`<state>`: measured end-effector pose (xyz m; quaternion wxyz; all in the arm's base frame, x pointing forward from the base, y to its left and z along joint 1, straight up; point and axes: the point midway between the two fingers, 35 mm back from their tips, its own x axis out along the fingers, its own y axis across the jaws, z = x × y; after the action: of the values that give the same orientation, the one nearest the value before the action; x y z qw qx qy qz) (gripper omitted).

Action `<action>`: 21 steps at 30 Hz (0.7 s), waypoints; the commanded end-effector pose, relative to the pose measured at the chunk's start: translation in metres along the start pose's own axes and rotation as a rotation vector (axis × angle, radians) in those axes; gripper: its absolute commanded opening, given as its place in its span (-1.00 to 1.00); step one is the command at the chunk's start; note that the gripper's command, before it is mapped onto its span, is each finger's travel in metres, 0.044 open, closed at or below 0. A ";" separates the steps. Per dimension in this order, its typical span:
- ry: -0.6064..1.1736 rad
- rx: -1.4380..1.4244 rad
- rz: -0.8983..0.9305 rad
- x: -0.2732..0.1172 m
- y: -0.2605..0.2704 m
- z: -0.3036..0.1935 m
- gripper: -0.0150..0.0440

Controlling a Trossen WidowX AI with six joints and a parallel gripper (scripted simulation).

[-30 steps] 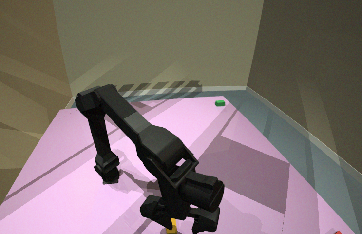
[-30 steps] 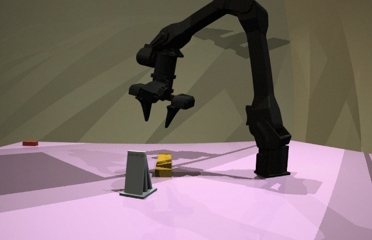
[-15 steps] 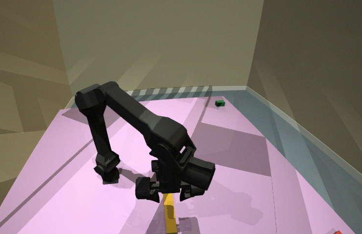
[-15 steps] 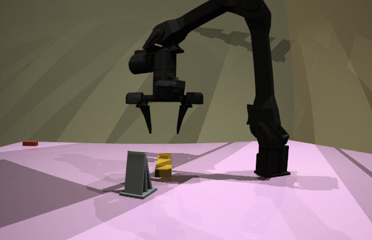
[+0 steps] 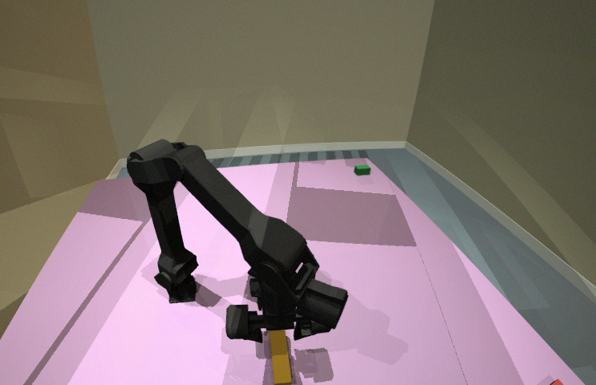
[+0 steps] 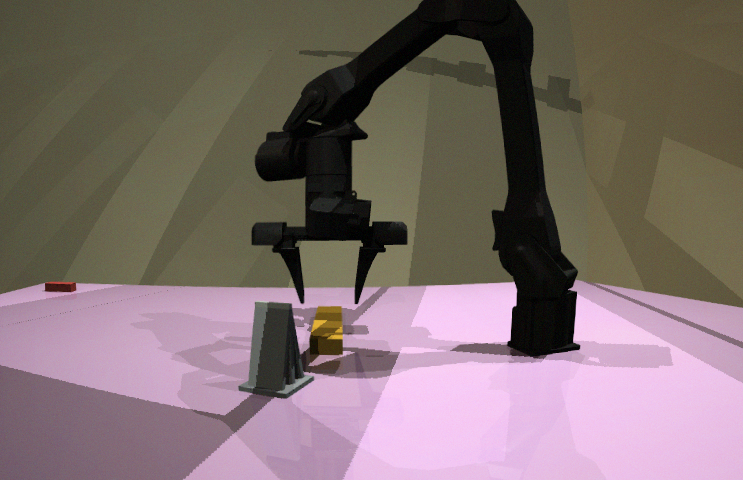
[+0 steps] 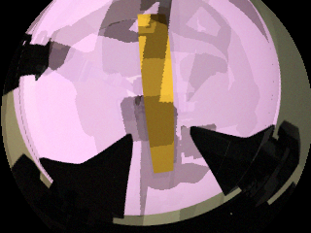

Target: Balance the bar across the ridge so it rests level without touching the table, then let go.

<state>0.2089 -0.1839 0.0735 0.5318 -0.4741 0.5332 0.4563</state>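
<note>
"Start at the left of the exterior view. What's there?"

"A red block (image 6: pixel 60 286) (image 5: pixel 556 382), far left on the pink counter (image 5: pixel 207 354) (image 6: pixel 468 418) (image 7: pixel 73 126). Then, left of centre and low in the frame, the grey ridge stand (image 6: pixel 273 346) on its flat base."

"And the bar?"

"The yellow bar (image 6: pixel 327 333) (image 5: pixel 280 356) (image 7: pixel 159 97) lies on the counter just right of the stand in that frame, off the ridge. The end effector (image 6: pixel 329 302) (image 7: pixel 162 134) is above it, fingers well apart, holding nothing."

"Further right?"

"The arm's base (image 6: pixel 573 347), right of centre."

"What differs between views?"

"Only the top view shows the green block (image 5: pixel 362 170), upper right. The stand shows plainly only in the exterior one; the wrist view shows the bar's length running between the fingertips."
</note>
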 end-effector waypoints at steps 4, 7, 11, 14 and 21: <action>-0.004 -0.006 -0.004 0.008 -0.001 0.001 0.58; -0.004 -0.006 -0.004 0.013 -0.001 0.001 0.58; -0.004 -0.006 -0.004 0.019 -0.001 0.001 0.58; -0.004 -0.006 -0.004 0.024 -0.001 0.001 0.58; -0.004 -0.006 -0.004 0.027 -0.001 0.001 0.58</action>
<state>0.2095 -0.1844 0.0479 0.5319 -0.4746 0.5330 0.4558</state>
